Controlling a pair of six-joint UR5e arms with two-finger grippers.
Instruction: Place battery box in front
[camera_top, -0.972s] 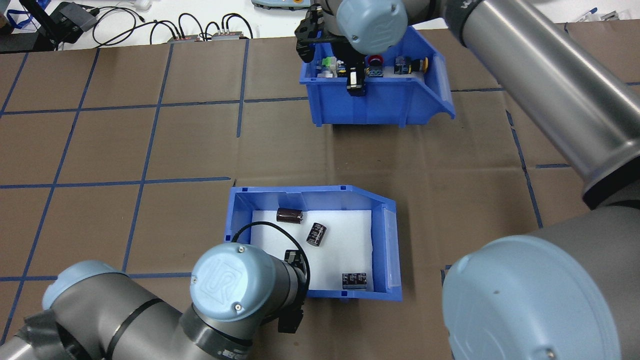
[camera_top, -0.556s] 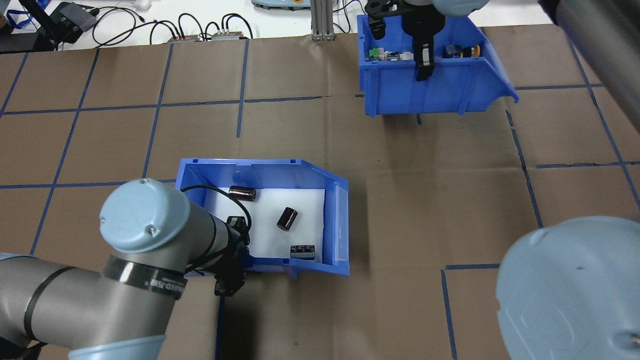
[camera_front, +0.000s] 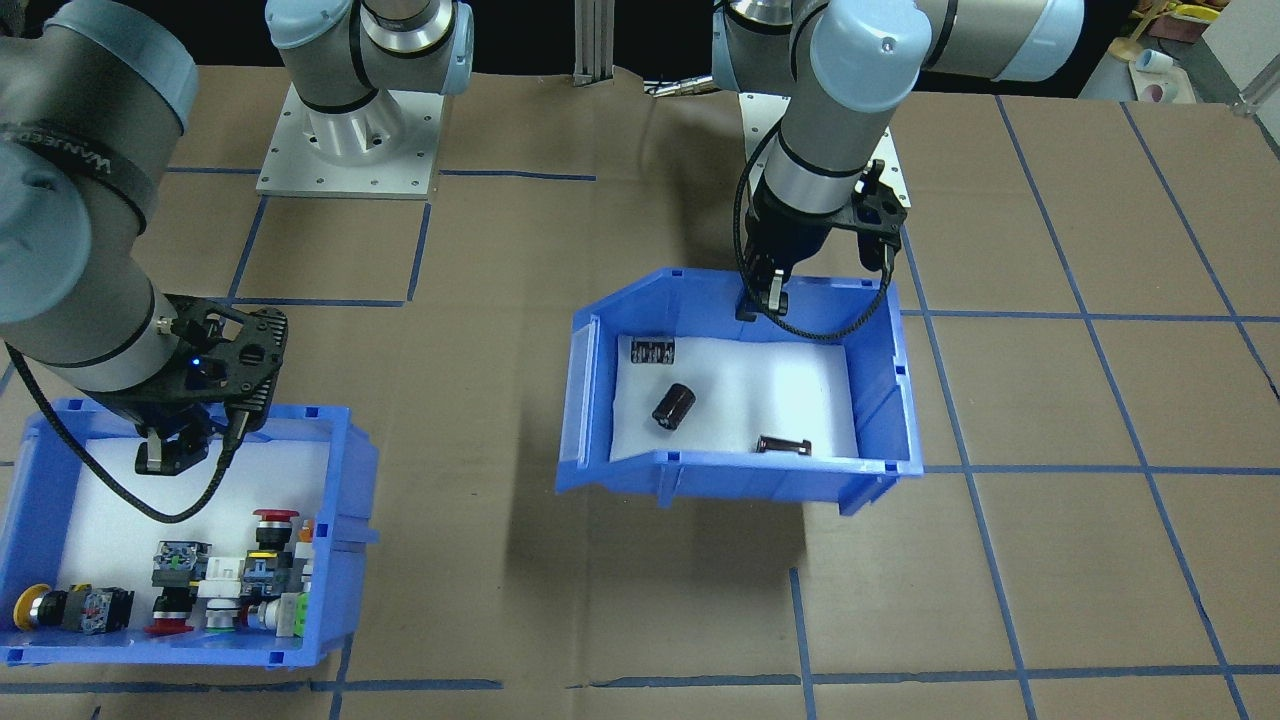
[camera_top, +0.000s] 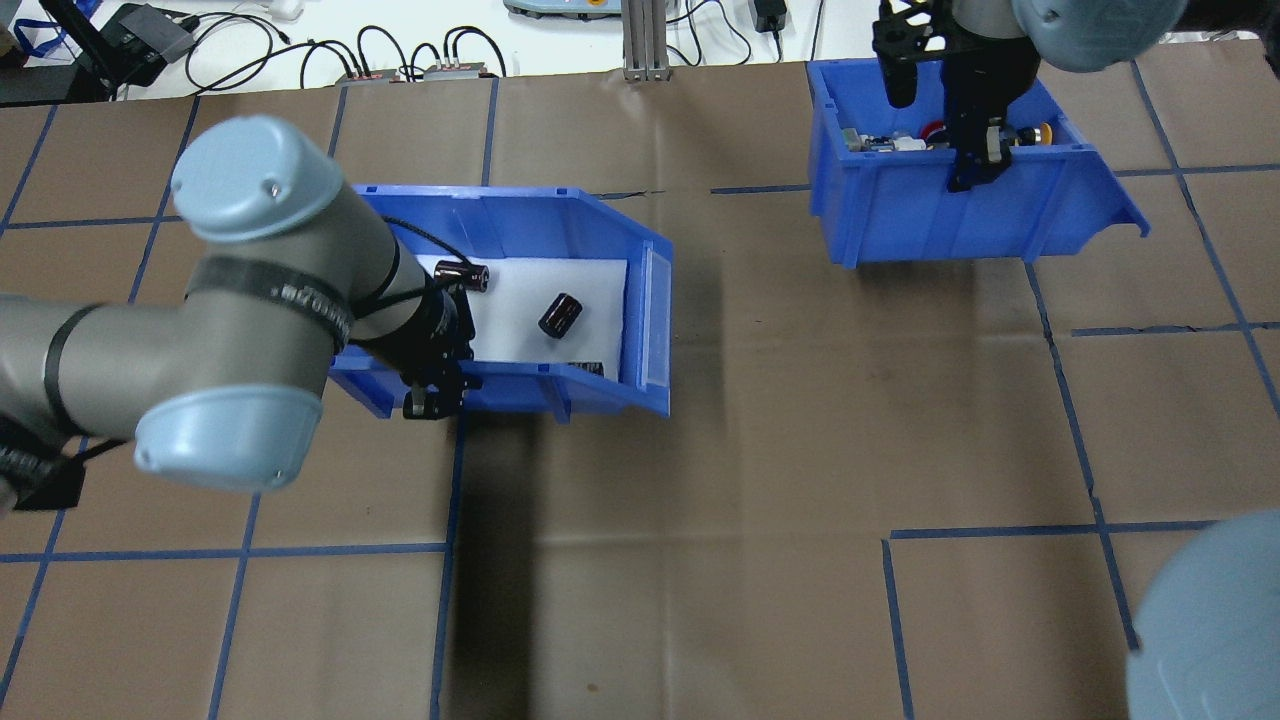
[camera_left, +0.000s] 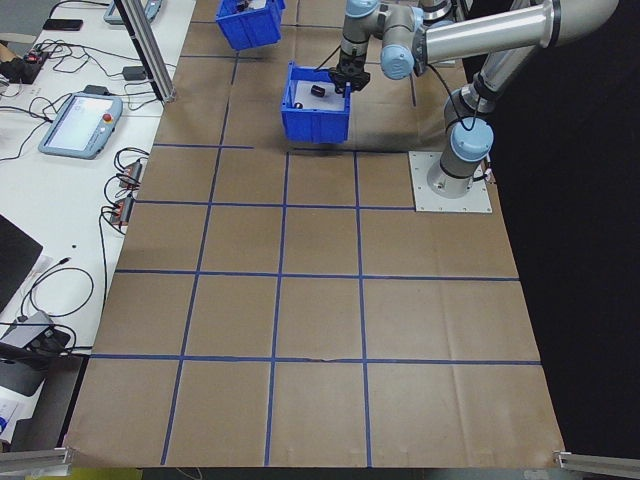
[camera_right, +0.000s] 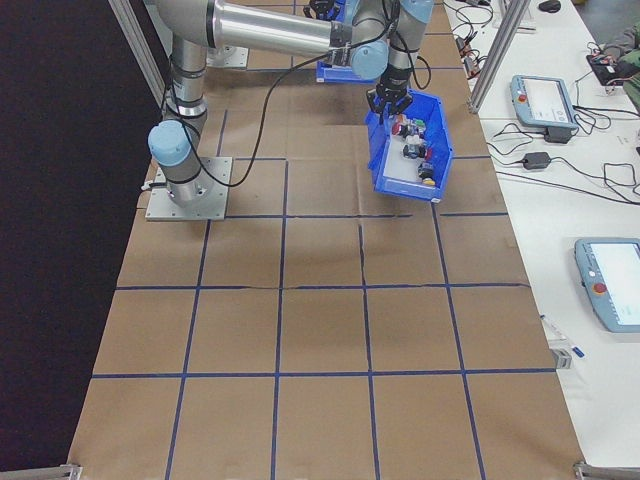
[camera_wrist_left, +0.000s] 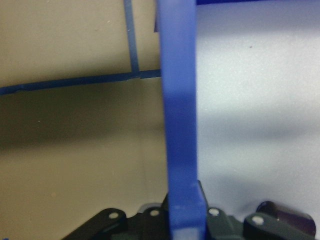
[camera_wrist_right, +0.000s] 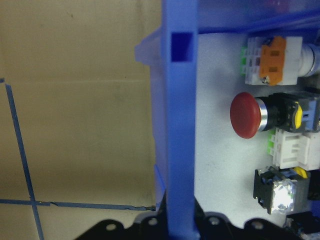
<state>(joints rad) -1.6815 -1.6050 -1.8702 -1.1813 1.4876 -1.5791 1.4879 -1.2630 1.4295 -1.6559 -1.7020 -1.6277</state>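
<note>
The battery box (camera_top: 520, 200) is a blue bin with a white liner, and three dark cylinders (camera_top: 559, 315) lie loose in it. It hangs above the brown table with its shadow below, left of centre in the overhead view. My left gripper (camera_top: 430, 392) is shut on the box's near wall (camera_wrist_left: 179, 125). The front-facing view shows the same box (camera_front: 740, 485) and left gripper (camera_front: 757, 303). My right gripper (camera_top: 972, 172) is shut on the near wall (camera_wrist_right: 180, 150) of the blue bin of push-buttons (camera_top: 900, 215), held up at the far right.
An aluminium post (camera_top: 638, 40) stands at the table's far edge, with cables and small devices (camera_top: 400, 55) on the white bench behind it. Both arm base plates (camera_front: 345, 150) sit on the robot's side. Blue tape lines grid the brown table cover.
The left arm has carried the battery box to the left and farther from the robot. The right arm has carried the button bin to the right. Both grips held.
</note>
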